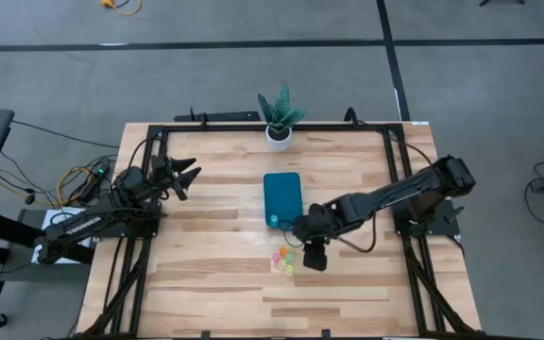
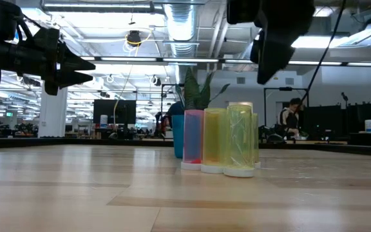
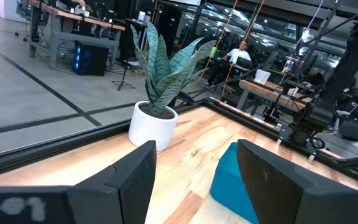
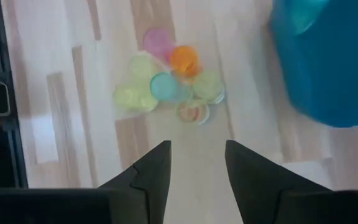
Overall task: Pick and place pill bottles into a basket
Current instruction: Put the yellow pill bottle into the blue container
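Observation:
Several small pill bottles in pink, orange, yellow, green and teal stand upright in a tight cluster on the wooden table, just near of the teal basket. In the low view they show as pink, yellow and green tubes. My right gripper hangs above the table, close to the right of the cluster, pointing steeply down. Its fingers are open, with nothing between them. My left gripper waits open at the table's left side, level, facing the basket.
A potted plant in a white pot stands at the table's far edge, behind the basket. A black frame rail runs around the tabletop. Bare wood lies to the left and near side of the bottles.

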{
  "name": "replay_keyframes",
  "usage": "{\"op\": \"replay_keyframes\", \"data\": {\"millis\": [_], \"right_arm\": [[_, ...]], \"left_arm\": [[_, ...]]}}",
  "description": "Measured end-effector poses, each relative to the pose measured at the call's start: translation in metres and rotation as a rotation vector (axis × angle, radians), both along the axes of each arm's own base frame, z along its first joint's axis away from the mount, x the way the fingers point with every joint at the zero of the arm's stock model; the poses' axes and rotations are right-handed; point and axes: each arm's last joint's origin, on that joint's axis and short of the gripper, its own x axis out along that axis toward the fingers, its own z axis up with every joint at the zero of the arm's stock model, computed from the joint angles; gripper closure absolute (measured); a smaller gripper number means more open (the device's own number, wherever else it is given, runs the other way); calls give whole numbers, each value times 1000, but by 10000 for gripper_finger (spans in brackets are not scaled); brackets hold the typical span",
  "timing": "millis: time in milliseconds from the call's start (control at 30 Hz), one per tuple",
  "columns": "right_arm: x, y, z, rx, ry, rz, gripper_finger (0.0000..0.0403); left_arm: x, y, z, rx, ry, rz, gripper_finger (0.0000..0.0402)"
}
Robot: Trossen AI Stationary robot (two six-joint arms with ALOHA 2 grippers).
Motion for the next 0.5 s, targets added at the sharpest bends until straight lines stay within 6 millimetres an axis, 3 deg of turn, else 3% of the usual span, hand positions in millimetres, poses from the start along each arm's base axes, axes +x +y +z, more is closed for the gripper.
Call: {"op": "replay_keyframes", "data": {"millis": [233,500], "right_arm": [[1,15,-16,-6,51,15,272],[-1,29,-12,82,43,-80,267]], "left_arm": [[0,0,0,0,0,0,189],[0,0,0,0,0,0,189]]}}
